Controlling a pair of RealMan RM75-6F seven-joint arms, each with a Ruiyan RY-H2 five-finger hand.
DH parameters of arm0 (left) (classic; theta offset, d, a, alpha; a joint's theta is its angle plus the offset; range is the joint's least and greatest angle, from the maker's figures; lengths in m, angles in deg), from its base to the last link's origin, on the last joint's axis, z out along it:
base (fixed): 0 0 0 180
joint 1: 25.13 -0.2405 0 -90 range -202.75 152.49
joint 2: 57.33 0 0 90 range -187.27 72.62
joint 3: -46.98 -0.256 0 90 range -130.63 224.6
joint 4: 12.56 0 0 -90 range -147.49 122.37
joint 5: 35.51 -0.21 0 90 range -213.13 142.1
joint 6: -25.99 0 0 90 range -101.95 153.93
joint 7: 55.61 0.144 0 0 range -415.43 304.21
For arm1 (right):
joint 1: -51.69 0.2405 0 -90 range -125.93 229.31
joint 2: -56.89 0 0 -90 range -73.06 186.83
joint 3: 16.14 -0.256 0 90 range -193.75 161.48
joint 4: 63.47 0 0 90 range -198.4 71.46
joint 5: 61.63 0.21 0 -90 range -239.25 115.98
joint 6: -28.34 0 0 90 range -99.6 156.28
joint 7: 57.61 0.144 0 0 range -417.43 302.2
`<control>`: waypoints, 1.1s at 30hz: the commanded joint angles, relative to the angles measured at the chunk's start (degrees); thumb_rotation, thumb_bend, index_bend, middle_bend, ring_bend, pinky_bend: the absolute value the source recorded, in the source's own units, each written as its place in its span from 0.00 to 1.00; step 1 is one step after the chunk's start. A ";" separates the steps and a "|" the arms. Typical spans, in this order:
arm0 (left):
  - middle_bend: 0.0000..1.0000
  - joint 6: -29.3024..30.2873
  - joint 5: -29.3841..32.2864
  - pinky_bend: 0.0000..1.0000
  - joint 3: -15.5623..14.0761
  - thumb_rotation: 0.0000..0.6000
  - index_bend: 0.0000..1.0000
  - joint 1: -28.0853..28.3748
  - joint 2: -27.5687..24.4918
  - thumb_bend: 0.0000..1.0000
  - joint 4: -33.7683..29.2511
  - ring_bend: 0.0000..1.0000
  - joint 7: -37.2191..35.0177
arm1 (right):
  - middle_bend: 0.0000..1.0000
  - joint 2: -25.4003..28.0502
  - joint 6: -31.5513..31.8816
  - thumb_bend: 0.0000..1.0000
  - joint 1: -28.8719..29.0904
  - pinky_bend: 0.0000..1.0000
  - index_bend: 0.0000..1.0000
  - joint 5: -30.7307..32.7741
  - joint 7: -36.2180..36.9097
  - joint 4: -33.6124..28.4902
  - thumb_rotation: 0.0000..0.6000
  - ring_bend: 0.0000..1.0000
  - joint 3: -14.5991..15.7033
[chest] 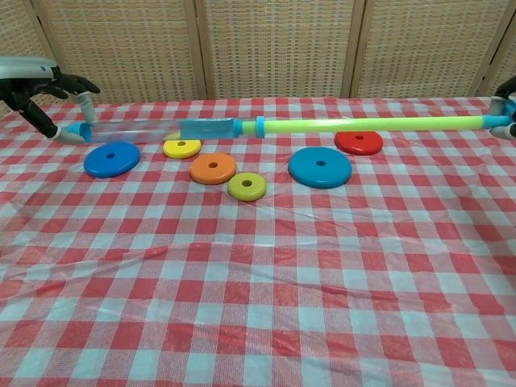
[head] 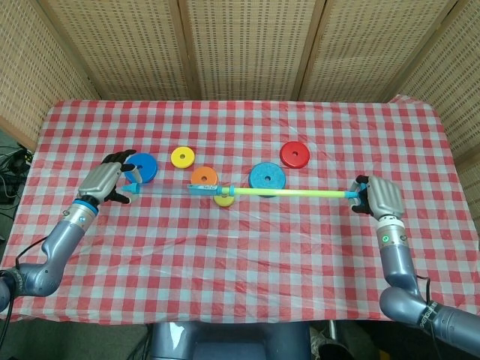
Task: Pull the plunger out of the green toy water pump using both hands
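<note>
The toy pump hangs level above the table, stretched between my hands. Its clear barrel [head: 161, 190] [chest: 137, 129] has a blue collar [chest: 260, 125] at its right end. My left hand [head: 101, 180] [chest: 36, 79] grips the barrel's left tip. The long green plunger rod [head: 292, 193] [chest: 371, 123] sticks far out of the collar to the right. My right hand [head: 379, 196] grips the blue handle at the rod's far end. In the chest view this right hand [chest: 506, 105] shows only at the frame's edge. A short blue piston part still sits inside the barrel.
On the red checked cloth [head: 247, 255] lie several flat discs under the pump: blue [head: 142, 166], yellow [head: 182, 157], orange [head: 203, 177], yellow-green [head: 223, 199], a larger blue one [head: 267, 176] and red [head: 295, 154]. Wicker screens stand behind the table.
</note>
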 commanded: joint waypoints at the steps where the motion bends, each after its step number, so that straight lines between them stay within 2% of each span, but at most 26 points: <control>1: 0.00 -0.06 -0.01 0.00 0.00 1.00 0.51 -0.10 0.16 0.30 0.08 0.00 -0.17 | 1.00 0.46 -0.23 0.60 -0.02 0.76 0.67 0.22 -0.34 -0.29 1.00 1.00 0.10; 6: 0.00 -0.39 -0.50 0.00 -0.23 1.00 0.50 -0.12 0.37 0.30 0.07 0.00 0.00 | 1.00 0.89 -0.51 0.59 -0.05 0.74 0.66 0.24 -0.77 0.00 1.00 0.99 0.36; 8: 0.00 -1.15 -1.15 0.00 -0.60 1.00 0.44 0.04 0.04 0.28 -0.19 0.00 0.25 | 0.99 1.51 -1.22 0.51 0.20 0.66 0.59 -0.11 -2.34 0.19 1.00 0.92 1.36; 9: 0.00 -1.64 -1.40 0.00 -0.77 1.00 0.36 0.16 -0.23 0.27 -0.32 0.00 0.36 | 0.91 1.80 -1.96 0.46 0.29 0.55 0.50 -0.13 -2.86 0.08 1.00 0.81 1.88; 10: 0.00 -2.12 -1.60 0.00 -0.98 1.00 0.28 0.29 -0.57 0.25 -0.49 0.00 0.60 | 0.77 2.38 -3.17 0.42 0.53 0.43 0.39 0.56 -3.78 -0.08 1.00 0.67 2.51; 13: 0.00 -2.33 -1.90 0.00 -1.25 1.00 0.14 0.37 -0.98 0.23 -0.89 0.00 1.06 | 0.42 3.11 -5.39 0.36 1.00 0.19 0.17 2.96 -4.46 -0.28 1.00 0.36 3.00; 16: 0.00 -1.94 -2.11 0.00 -1.53 1.00 0.12 0.15 -1.04 0.23 -1.14 0.00 1.40 | 0.21 3.23 -7.14 0.31 0.99 0.09 0.09 3.58 -3.62 0.36 1.00 0.14 3.42; 19: 0.00 -1.56 -2.28 0.00 -1.56 1.00 0.12 -0.26 -1.12 0.23 -1.45 0.00 0.96 | 0.08 3.07 -7.93 0.28 0.79 0.01 0.05 3.12 -2.55 1.08 1.00 0.01 3.73; 22: 0.00 0.46 -3.45 0.00 -1.69 1.00 0.12 -1.56 -1.21 0.23 -2.20 0.00 0.18 | 0.01 3.00 -7.97 0.26 0.07 0.00 0.01 1.76 -0.94 1.46 1.00 0.00 4.07; 26: 0.00 7.47 -8.41 0.00 -2.87 1.00 0.10 -5.45 -0.86 0.23 -4.49 0.00 -0.98 | 0.00 3.98 -7.15 0.23 -2.37 0.00 0.00 -3.31 2.71 0.54 1.00 0.00 4.98; 29: 0.00 16.86 -14.88 0.00 -5.46 1.00 0.08 -10.55 -0.05 0.23 -5.22 0.00 -0.59 | 0.00 5.01 -3.49 0.19 -6.29 0.00 0.00 -10.83 6.08 -0.23 1.00 0.00 7.23; 33: 0.00 27.65 -17.87 0.00 -8.35 1.00 0.01 -16.23 1.60 0.16 -5.40 0.00 7.66 | 0.00 4.79 3.66 0.12 -10.76 0.00 0.00 -17.48 5.70 -0.11 1.00 0.00 10.58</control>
